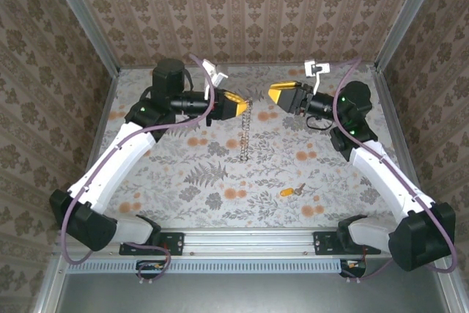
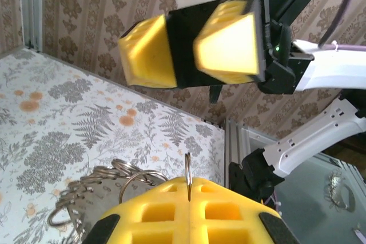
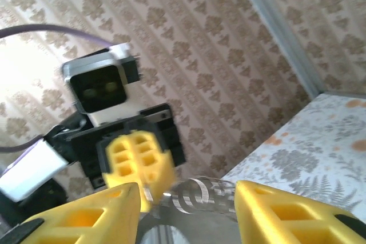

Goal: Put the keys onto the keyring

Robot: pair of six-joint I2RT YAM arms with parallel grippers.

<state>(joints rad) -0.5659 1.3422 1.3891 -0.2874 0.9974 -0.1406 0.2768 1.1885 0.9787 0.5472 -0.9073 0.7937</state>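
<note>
Two grippers, left gripper (image 2: 189, 192) clamped on keyring (image 2: 187, 168), right gripper (image 3: 189, 198) parted, clear of it.

Two robot arms stand here, the left arm (image 1: 117, 159) and the right arm (image 1: 385, 174), with one yellow-fingered gripper apiece: left gripper (image 1: 246, 103), right gripper (image 1: 270, 93), two in all. One keyring chain (image 1: 244, 135). All along the chain sit many split rings (image 2: 136, 179); they overlap too much for a sure count. One orange-headed key (image 1: 291, 190) lies right of the chain, nearer the arm bases.
</note>
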